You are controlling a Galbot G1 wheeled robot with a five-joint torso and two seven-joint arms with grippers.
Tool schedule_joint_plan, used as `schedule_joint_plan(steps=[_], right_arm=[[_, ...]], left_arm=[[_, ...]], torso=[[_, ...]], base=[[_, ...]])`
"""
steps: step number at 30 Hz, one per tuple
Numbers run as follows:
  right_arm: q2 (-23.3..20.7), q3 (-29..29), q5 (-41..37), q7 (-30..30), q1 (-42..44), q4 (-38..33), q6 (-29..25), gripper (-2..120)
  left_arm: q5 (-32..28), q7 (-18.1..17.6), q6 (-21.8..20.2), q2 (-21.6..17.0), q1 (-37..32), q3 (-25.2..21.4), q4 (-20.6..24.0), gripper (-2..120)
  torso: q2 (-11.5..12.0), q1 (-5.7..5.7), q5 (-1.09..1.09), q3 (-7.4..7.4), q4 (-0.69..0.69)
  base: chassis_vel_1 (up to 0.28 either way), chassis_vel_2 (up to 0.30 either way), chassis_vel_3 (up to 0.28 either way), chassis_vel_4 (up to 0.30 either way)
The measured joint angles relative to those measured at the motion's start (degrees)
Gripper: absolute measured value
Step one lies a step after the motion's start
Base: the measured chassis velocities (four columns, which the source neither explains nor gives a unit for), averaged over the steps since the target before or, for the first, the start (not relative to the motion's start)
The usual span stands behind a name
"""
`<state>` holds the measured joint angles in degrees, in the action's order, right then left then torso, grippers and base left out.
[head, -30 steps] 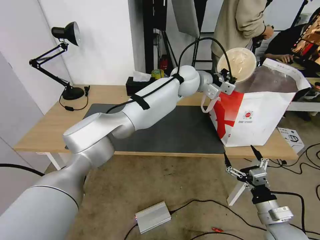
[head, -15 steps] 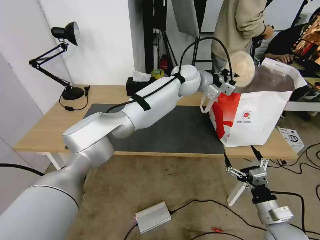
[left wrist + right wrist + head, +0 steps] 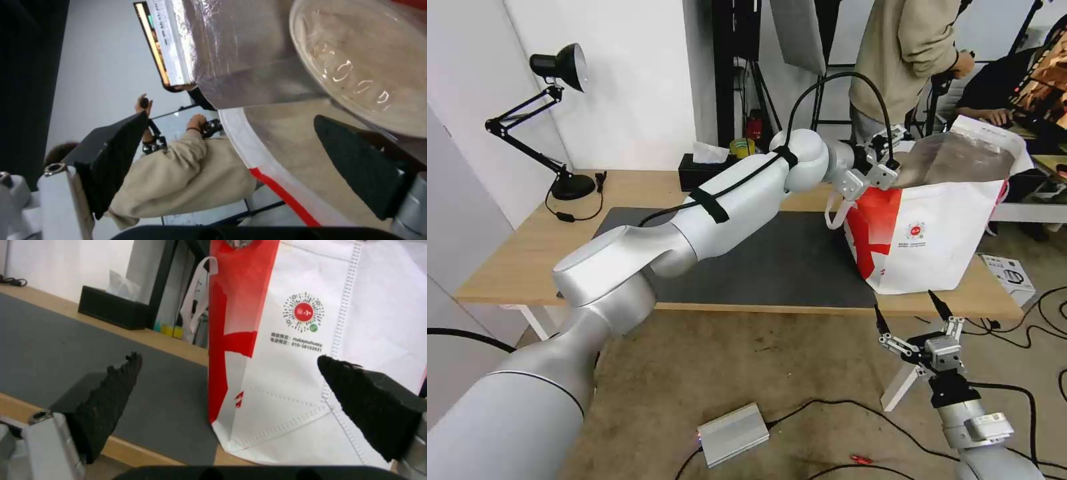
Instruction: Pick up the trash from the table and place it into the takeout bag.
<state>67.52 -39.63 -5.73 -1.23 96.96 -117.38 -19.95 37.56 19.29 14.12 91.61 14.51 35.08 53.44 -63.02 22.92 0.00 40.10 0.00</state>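
My left arm reaches across the table to the near rim of the takeout bag, a red-and-white tote with foil lining. My left gripper is open over the bag's mouth. In the left wrist view the beige round lidded bowl, one piece of the trash, lies inside the foil lining, apart from the spread left gripper. My right gripper is held open in front of the table's front edge, facing the takeout bag with nothing between its fingers.
A black tissue box and a black desk lamp stand at the back of the table. A dark grey mat covers its middle. A silver box and cables lie on the floor.
The beige bowl, held above the bag a second ago, sank into the bag and left my left gripper, which opened. The bag shifted slightly. The right arm stayed still.
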Motion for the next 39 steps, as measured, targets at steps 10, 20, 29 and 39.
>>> schedule_joint_plan(steps=[10,20,29,39], right_arm=[[0.0,0.0,0.0,0.0,0.0,0.0,0.0,100],[0.0,0.0,0.0,0.0,0.0,0.0,0.0,100],[0.0,0.0,0.0,0.0,0.0,0.0,0.0,100],[0.0,0.0,0.0,0.0,0.0,0.0,0.0,100]], left_arm=[[-1.1,-0.6,-0.9,-0.1,0.2,-1.3,0.5,100],[-1.8,-2.5,-1.3,-0.2,1.4,-5.4,0.0,100],[-2.4,-2.7,-0.2,-0.3,2.1,-10.0,0.4,100],[-10.3,-4.1,-2.3,-2.9,1.2,-13.5,3.0,100]], torso=[[0.0,0.00,0.00,0.00,0.00],[0.0,0.00,0.00,0.00,0.00],[0.0,0.00,0.00,0.00,0.00],[0.0,0.00,0.00,0.00,0.00]], base=[[0.000,0.000,0.000,0.000],[0.000,0.000,0.000,0.000],[0.000,0.000,0.000,0.000],[0.000,0.000,0.000,0.000]])
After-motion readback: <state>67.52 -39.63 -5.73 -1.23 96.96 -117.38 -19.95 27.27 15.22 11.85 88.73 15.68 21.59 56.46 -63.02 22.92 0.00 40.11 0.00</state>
